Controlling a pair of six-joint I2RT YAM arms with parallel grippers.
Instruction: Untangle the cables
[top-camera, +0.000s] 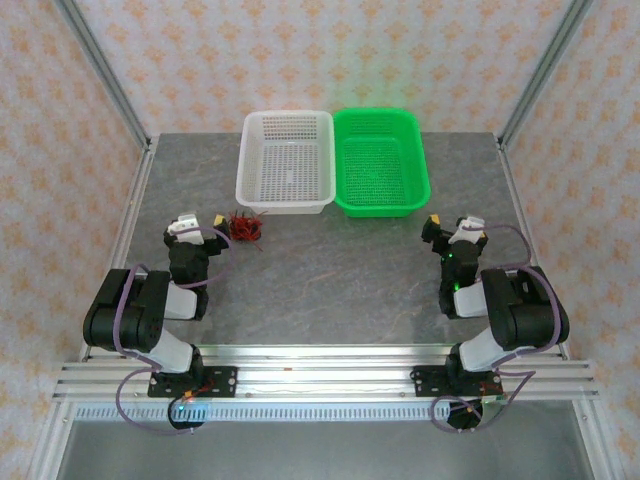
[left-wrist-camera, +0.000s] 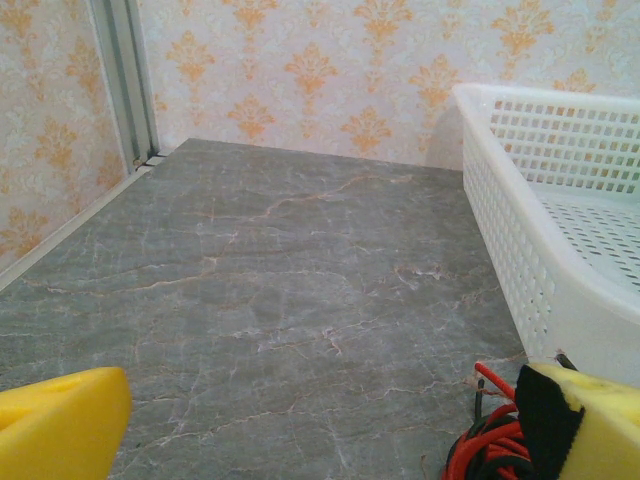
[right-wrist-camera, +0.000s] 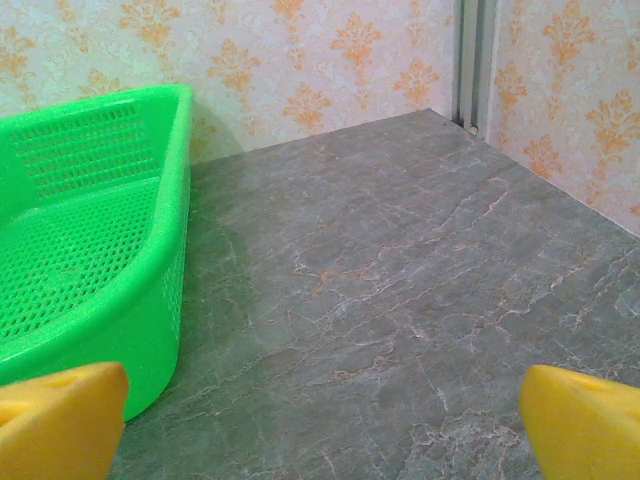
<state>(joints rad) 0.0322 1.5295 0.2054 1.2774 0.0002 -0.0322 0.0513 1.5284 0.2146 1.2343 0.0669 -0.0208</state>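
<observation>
Tangled clump of thin red and black cables (top-camera: 244, 227) on grey stone-look table (top-camera: 340, 280), just off near-left corner of white perforated plastic basket (top-camera: 286, 206); probably light, limp, snag-prone; pinch an outer loop; left hand (left-wrist-camera: 320, 445) and right hand (right-wrist-camera: 320, 430) both spread wide, empty.

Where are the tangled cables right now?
Top view: the cables sit left on the table, just in front of the white basket, at its near-left corner.

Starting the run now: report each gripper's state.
Left gripper: open, holding nothing; the cables lie just beside it.
Right gripper: open, holding nothing.
</observation>
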